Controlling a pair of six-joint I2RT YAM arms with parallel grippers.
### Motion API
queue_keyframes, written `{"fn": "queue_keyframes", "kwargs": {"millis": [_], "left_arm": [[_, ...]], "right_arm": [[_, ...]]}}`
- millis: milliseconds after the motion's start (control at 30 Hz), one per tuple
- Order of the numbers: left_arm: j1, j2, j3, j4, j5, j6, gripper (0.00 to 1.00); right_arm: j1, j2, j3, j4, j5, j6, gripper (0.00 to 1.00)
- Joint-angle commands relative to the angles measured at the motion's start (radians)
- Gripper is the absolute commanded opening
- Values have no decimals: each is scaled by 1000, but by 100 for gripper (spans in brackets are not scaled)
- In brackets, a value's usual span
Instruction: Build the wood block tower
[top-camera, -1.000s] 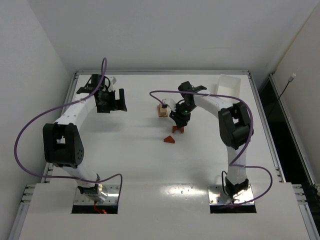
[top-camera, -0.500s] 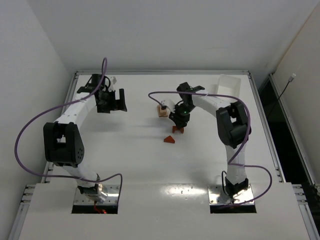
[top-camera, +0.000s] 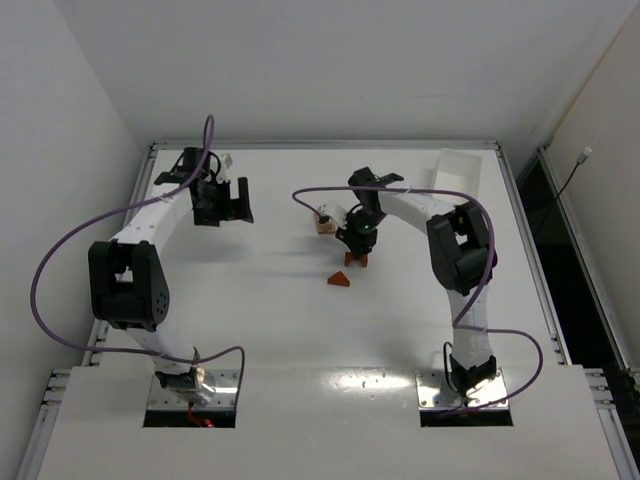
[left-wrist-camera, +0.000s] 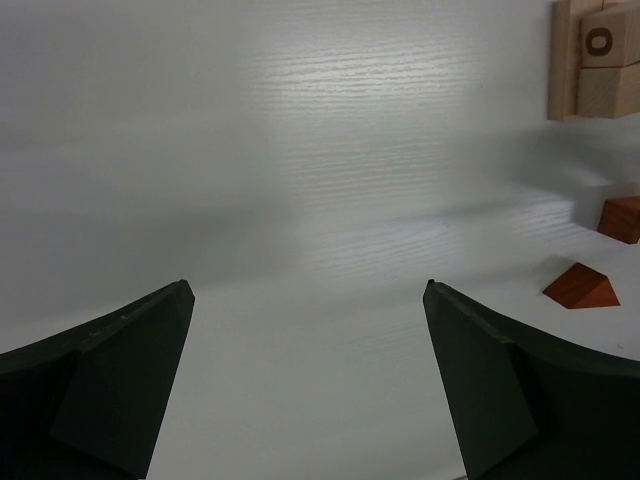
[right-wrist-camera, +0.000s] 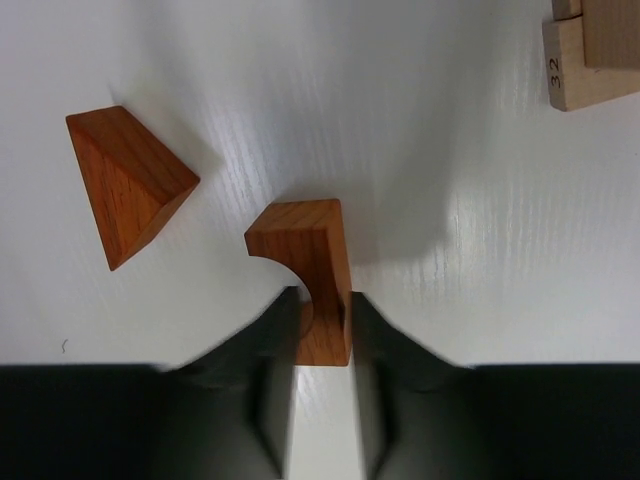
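Note:
A reddish-brown block with an arched cutout (right-wrist-camera: 305, 250) lies on the white table, and my right gripper (right-wrist-camera: 322, 298) is shut on it, one finger in the notch and the other against its flat side. From above, that gripper (top-camera: 356, 250) stands over the arched block (top-camera: 356, 260). A reddish-brown wedge (right-wrist-camera: 125, 180) lies loose to its left, and the same wedge (top-camera: 339, 280) shows in the top view. The tan blocks of the wood block tower (top-camera: 325, 222) sit just behind. My left gripper (left-wrist-camera: 306, 290) is open and empty, at the far left (top-camera: 232, 205).
A white rectangular tray (top-camera: 455, 170) stands at the back right. The left wrist view catches the tan blocks (left-wrist-camera: 595, 60), the arched block (left-wrist-camera: 622, 218) and the wedge (left-wrist-camera: 580, 287) at its right edge. A raised rim (top-camera: 320, 145) borders the table.
The right gripper's jaws have narrowed onto the arched block, and the right arm's elbow has shifted slightly left. The left arm has not moved.

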Motion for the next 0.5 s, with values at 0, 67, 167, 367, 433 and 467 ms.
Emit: {"fn": "queue_keyframes", "kwargs": {"millis": [0, 67, 167, 367, 433, 467], "left_arm": [[13, 7, 43, 7, 18, 8, 100], [13, 7, 43, 7, 18, 8, 100], [13, 7, 43, 7, 27, 8, 100], [13, 7, 34, 7, 36, -1, 100], [13, -2, 34, 7, 36, -1, 100], [13, -2, 24, 7, 47, -1, 100]], "right_arm": [[16, 5, 40, -2, 4, -21, 18], [16, 5, 40, -2, 4, -21, 8], [16, 15, 31, -2, 23, -21, 0], [16, -16, -3, 7, 23, -21, 0], [16, -48, -3, 16, 23, -21, 0], [16, -65, -12, 28, 23, -5, 0]]}}
